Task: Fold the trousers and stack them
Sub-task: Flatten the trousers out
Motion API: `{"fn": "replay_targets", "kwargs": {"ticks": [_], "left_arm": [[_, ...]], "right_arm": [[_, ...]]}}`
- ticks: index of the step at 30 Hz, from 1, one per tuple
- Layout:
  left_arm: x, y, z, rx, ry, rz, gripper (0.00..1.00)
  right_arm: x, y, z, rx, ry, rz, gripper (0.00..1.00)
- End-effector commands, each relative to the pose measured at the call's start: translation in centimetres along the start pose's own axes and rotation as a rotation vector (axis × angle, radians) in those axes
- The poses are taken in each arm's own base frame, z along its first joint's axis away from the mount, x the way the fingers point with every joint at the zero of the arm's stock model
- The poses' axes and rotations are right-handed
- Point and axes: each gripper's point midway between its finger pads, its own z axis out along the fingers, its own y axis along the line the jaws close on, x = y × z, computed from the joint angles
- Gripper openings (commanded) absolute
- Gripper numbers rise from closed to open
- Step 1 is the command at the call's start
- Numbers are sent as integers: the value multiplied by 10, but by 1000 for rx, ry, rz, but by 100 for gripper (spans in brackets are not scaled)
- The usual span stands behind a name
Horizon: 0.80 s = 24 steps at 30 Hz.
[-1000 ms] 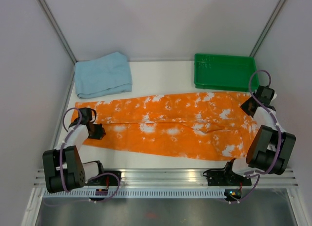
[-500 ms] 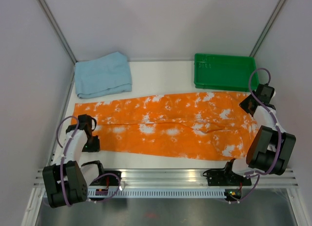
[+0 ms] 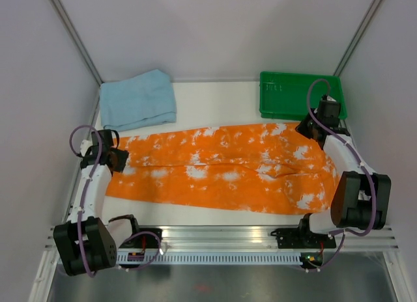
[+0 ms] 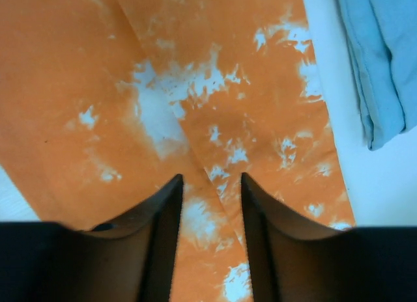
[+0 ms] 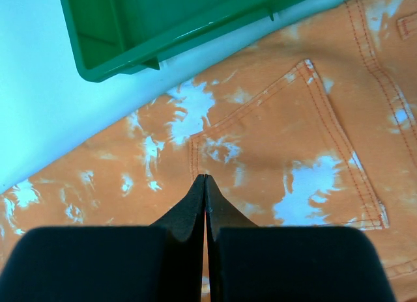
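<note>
Top external, trousers (image 3: 221, 175) spread flat, orange, white-blotched

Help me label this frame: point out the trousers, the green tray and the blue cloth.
trousers (image 3: 221, 172): top external view, middle of the spread fabric.
green tray (image 3: 287, 97): top external view, bare floor.
blue cloth (image 3: 138, 100): top external view, its centre.

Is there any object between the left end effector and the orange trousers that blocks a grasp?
Nothing visible does. The left end effector is open just over the trousers, with only fabric between its fingers. The blue cloth lies to one side, apart.
</note>
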Motion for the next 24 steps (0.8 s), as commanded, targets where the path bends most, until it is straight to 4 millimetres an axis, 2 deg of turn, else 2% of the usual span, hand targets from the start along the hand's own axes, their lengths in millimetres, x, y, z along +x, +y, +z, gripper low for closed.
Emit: {"fn": "replay_targets", "kwargs": {"ticks": [1,3,5,9,13,16,17,20,21,23,24], "left_arm": [[20,13,26,-31,54,-26,37],[36,24,38,-81,108,-94,15],[48,32,51,-90,131,-123,3],[54,32,70,-62,124,-154,2],[61,48,77,-139,137,-169,2],[75,79,73,-263,160,-211,2],[81,96,66,-340,177,-225,2],[91,122,55,-477,188,-291,2],[95,133,44,-558,206,-286,2],[93,146,34,-651,194,-275,2],[92,144,32,-648,209,-247,2]], "right_arm": [[-14,13,2,-22,-37,26,0],[-12,18,3,-33,-30,29,0],[-6,28,4,-46,-14,18,0],[9,46,12,-61,19,-3,0],[24,70,15,-90,51,-37,0],[27,81,19,-96,59,-57,0],[29,81,23,-88,65,-59,0],[30,85,28,-89,67,-61,0],[32,84,31,-82,74,-61,0],[34,84,37,-77,87,-62,0],[35,85,37,-75,91,-65,0]]}}
